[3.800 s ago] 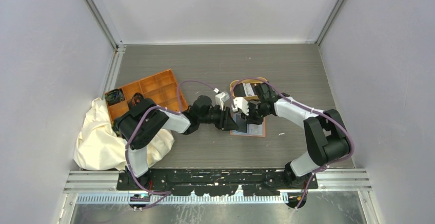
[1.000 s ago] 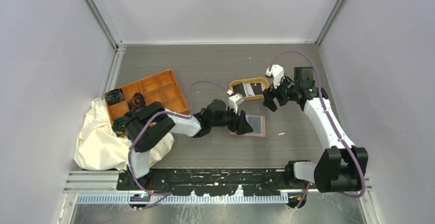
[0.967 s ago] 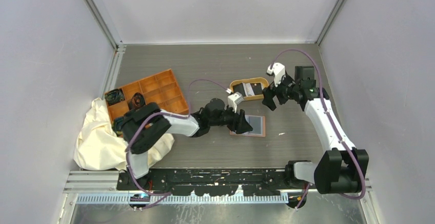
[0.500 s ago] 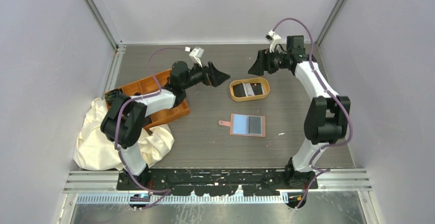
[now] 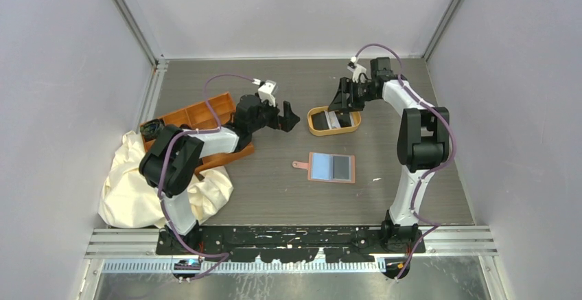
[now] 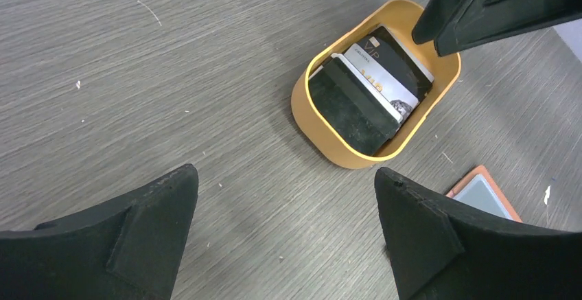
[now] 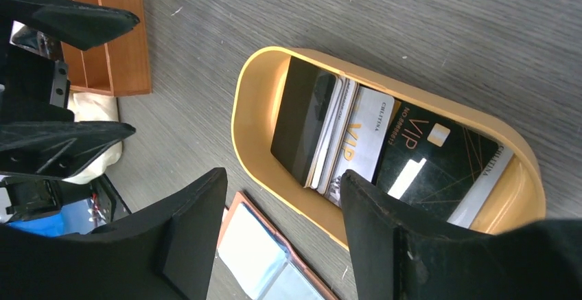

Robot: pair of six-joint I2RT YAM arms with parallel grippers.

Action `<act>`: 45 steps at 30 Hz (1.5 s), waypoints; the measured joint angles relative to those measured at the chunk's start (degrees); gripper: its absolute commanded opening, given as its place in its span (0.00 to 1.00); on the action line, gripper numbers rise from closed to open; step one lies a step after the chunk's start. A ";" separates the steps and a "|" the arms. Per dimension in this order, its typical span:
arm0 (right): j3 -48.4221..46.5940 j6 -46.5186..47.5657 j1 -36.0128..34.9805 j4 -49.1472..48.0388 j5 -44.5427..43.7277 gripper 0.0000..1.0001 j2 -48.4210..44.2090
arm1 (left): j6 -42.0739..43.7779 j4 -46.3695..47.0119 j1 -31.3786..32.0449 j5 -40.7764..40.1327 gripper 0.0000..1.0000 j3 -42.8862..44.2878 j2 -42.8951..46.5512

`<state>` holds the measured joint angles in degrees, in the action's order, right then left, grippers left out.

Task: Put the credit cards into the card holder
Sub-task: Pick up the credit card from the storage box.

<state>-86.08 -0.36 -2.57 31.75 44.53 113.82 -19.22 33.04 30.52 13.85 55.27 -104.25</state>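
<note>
The right gripper (image 7: 281, 176) hangs just over the oval tan-rimmed tray (image 7: 237, 108), its black jaws spread with nothing between them. The left gripper (image 6: 285, 171) stands beside the tray's left end, open wider and just as empty, and points across at it.

The step in hand looks like fetching a card. The credit cards (image 7: 305, 125) are in that tray: a thin stack leans on edge at one end, with a black card outermost. A black card with gold lettering (image 7: 439, 166) lies flatter against the other end.

The small flat pinkish-brown card holder (image 5: 331, 168) lies open on the dark grey wood-grain table (image 5: 274, 183), nearer the arm bases and apart from the tray. Its bluish pockets face up and its snap tab points left. From above its right half looks darker, perhaps a card already tucked in, though I cannot be sure.

Next, I reckon, the right jaws need to drop inside the rim and pinch a single card by its free edge. The stack is packed close, so two may come up together. The tray wall leaves the fingers little room. The left gripper is close enough to crowd the approach.

Off to the left, the left arm reaches over an orange compartment tray (image 5: 206, 111). A crumpled cream cloth (image 5: 130, 183) lies beyond it, clear of the work.
</note>
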 measured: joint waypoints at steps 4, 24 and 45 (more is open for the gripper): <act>-1.70 0.04 -0.85 0.22 -0.55 0.66 0.76 | -0.37 2.67 -0.83 1.53 1.00 -1.49 -0.33; -2.86 -1.81 -1.55 1.33 -9.53 0.54 5.84 | -4.00 -8.00 -1.73 10.23 0.56 10.32 -8.24; -4.09 -11.06 -1.55 -1.70 1.79 0.47 10.32 | -1.01 -17.62 0.50 12.81 0.49 16.57 -12.17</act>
<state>-90.17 -11.42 -4.12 30.04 46.33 124.14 -20.23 15.42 31.03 26.65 71.83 -116.42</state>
